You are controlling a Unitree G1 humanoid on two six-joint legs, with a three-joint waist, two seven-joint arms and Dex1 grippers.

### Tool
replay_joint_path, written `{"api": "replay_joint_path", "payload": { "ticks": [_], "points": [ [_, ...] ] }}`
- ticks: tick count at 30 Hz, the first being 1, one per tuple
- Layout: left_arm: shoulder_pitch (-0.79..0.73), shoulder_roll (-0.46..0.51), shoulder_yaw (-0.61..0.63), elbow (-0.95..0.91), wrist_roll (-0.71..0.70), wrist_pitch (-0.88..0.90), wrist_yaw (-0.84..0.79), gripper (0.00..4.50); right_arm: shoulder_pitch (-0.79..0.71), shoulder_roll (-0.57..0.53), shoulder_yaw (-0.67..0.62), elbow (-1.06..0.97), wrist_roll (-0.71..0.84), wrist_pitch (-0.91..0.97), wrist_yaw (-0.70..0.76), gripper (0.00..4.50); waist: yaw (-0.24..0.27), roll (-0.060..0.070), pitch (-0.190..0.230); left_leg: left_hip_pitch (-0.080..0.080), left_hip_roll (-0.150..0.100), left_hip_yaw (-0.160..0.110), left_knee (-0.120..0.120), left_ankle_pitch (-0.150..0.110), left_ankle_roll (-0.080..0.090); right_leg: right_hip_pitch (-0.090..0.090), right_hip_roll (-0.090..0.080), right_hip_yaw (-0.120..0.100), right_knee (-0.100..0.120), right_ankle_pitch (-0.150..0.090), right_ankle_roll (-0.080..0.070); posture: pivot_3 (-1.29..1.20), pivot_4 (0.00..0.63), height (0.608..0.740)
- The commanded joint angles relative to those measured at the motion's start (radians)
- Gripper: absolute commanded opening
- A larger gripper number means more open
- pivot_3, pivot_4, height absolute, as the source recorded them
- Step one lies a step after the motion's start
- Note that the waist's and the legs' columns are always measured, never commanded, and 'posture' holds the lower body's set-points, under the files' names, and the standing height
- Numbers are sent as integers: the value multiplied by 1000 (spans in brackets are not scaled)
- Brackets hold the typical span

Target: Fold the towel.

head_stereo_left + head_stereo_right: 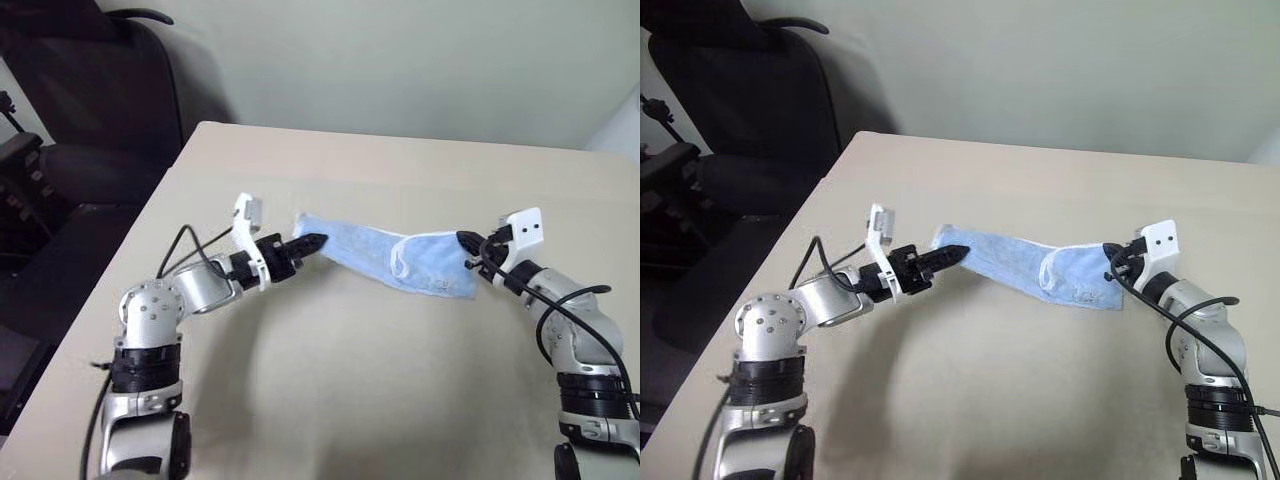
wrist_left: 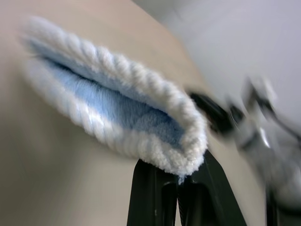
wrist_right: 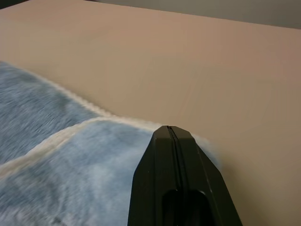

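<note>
The towel (image 1: 395, 260) is hanging stretched between the two hands above the desk (image 1: 400, 380), its shadow falling on the desk surface below it; the left hand (image 1: 312, 243) is pinching the towel's left end, its two black fingers closed on the white-edged corner, which is showing folded double in the left wrist view; the right hand (image 1: 468, 241) is clamping the towel's right end, its fingers pressed tight together with blue terry spreading out from under them in the right wrist view; the towel is running as a narrow band, sagging slightly toward its right end, with the wider, doubled part lying near the right hand and white edging (image 1: 398, 254) curving across it there; the towel is sitting roughly over the middle of the desk, nearer the robot than the far edge; a dark office chair (image 1: 110, 110) is standing off the desk's far left corner, well apart from the towel.
</note>
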State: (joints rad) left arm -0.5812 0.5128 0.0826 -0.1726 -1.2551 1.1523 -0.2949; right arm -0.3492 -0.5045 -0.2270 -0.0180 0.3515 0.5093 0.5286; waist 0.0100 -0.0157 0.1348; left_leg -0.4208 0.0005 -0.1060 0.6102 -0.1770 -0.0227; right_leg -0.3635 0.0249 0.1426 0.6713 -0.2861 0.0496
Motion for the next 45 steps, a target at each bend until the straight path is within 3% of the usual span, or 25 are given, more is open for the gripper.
{"api": "replay_joint_path", "payload": {
  "ticks": [1, 4, 6, 8, 13, 19, 22, 30, 33, 34, 36, 43, 45],
  "points": [
    [-58, 57, -141, -67, 135, -26, -179, 27, -36, -8, -63, 13, 21, -29, -28, 0, 0, 0, 0, 0, 0, 0, 0, 0, 0, 0, 0, 0, 0, 0, 0, 0, 150, 740],
    [-190, 63, -354, -11, 344, -105, -328, 27, -73, 2, -102, 48, 37, -27, -67, 0, 4, 0, 0, 0, 0, -1, 1, 0, 0, 0, -1, -1, 0, 0, 0, 0, 150, 740],
    [-297, -14, -447, 108, 451, -146, -372, 27, -80, 8, -112, 52, 37, -32, -84, 0, 9, 0, 0, -1, 0, -2, 1, -1, 1, 0, -2, -1, 0, 1, 0, 0, 150, 740],
    [-437, -165, -546, 318, 599, -257, -408, 27, -71, 22, -135, 32, 44, -43, -110, 0, 16, 0, 0, -1, 0, -4, 2, -1, 3, 1, -5, -3, 0, 2, 1, 0, 150, 740],
    [-584, -366, -596, 648, 785, -412, -503, 27, -32, 51, -177, -26, 56, -49, -168, 0, 10, 0, 0, -7, -3, -1, 5, -4, 11, 0, -13, -3, -7, 6, 8, 0, 150, 740],
    [-657, -548, -626, 988, 980, -582, -568, 27, 40, 78, -259, -107, 80, -51, -251, 0, 9, 1, 1, -19, -3, 0, 12, -5, 12, -8, -13, -3, -9, 9, 12, 0, 150, 740],
    [-671, -595, -544, 1074, 985, -611, -589, 636, 64, 86, -286, -126, 87, -50, -278, 0, 12, 1, 1, -20, -3, 1, 18, -8, 16, -6, -13, -2, -10, 9, 15, 0, 150, 740],
    [-636, -573, -312, 971, 890, -505, -677, 3517, 89, 72, -236, -146, 71, -20, -284, 0, 11, 1, 1, -21, -4, 2, 21, -9, 19, -6, -13, -1, -10, 10, 19, 0, 150, 740],
    [-585, -538, -266, 897, 920, -544, -600, 3517, 98, 42, -168, -176, 38, -22, -248, 0, 11, 2, 0, -21, -4, 3, 21, -9, 18, -6, -13, -1, -10, 10, 19, 0, 150, 740],
    [-561, -521, -241, 871, 932, -580, -555, 3328, 99, 32, -143, -191, 34, -19, -231, 0, 10, 3, 0, -20, -4, 3, 21, -9, 18, -6, -14, -1, -9, 10, 19, 0, 150, 740],
    [-520, -495, -216, 828, 958, -640, -498, 2773, 97, 18, -109, -215, 47, -11, -197, 0, 9, 3, 0, -20, -4, 3, 22, -9, 18, -6, -14, -1, -9, 10, 19, 0, 150, 740],
    [-394, -474, -262, 752, 1044, -776, -485, 117, 64, -7, 40, -227, 39, 41, -103, 0, 17, 3, -1, -19, -4, 2, 24, -8, 18, -4, -14, -1, -9, 10, 19, 0, 150, 740],
    [-379, -489, -277, 791, 1067, -796, -480, 54, 54, -8, 91, -176, 11, 55, -93, 0, 19, 3, -1, -20, -4, 2, 27, -9, 20, -3, -14, -1, -9, 11, 19, 0, 150, 740]
  ]
}}
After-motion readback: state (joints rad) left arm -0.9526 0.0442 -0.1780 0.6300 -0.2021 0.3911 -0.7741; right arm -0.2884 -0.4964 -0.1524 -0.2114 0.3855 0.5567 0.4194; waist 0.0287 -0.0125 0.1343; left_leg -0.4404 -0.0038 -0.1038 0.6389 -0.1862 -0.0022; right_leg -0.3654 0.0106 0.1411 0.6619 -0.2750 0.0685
